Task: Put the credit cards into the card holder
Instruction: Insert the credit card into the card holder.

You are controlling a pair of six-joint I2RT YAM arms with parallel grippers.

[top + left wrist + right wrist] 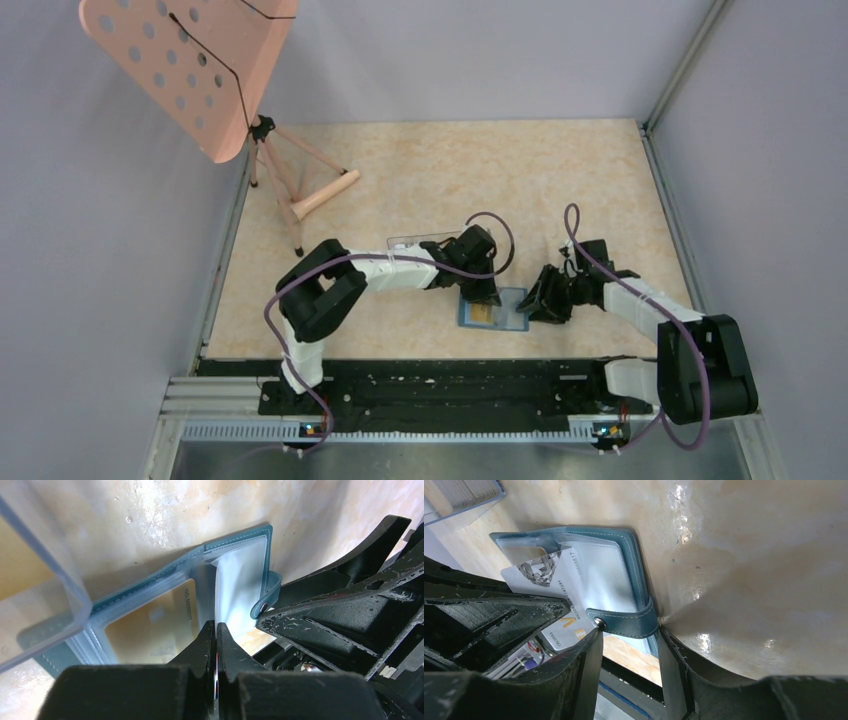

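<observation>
The teal card holder point(493, 311) lies open on the table between both grippers. An orange-yellow credit card point(150, 627) sits in its left pocket. My left gripper point(215, 625) is shut on a whitish credit card point(538, 574) with a diamond print. That card's far end lies over the holder's right pocket point(599, 575). My right gripper point(630, 641) has one finger at each end of the holder's snap tab point(626, 621), part open around it. From above, the left gripper point(483, 293) is over the holder and the right gripper point(548, 297) beside it.
A clear plastic box point(415, 243) lies just behind the holder, under the left arm's wrist, and looms at the left of the left wrist view point(35, 580). A pink perforated stand point(190, 70) on a tripod is at the far left. The black rail point(430, 385) marks the near edge.
</observation>
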